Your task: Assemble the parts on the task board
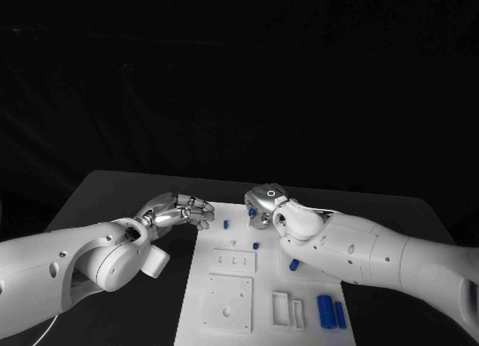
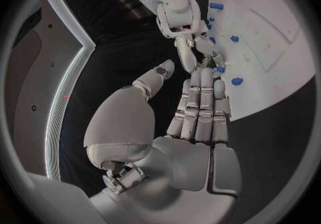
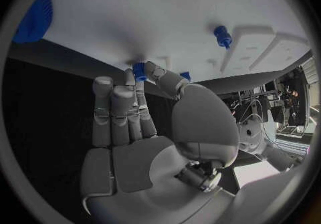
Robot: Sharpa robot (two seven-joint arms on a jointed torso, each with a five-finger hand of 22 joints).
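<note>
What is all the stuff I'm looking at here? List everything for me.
Table: one, black, under everything.
Task board: one, white, middle of the table, with raised blocks and recesses.
Parts: several small blue pieces, exact count unclear; two lie side by side at the board's near right, others are scattered further up the board.
Blue part: one, pinched at the right hand's fingertips over the board.
Left hand: silver, on a white arm, fingers curled, holds nothing, at the board's far left edge.
Right hand: silver, on a white arm, over the board's far end.
</note>
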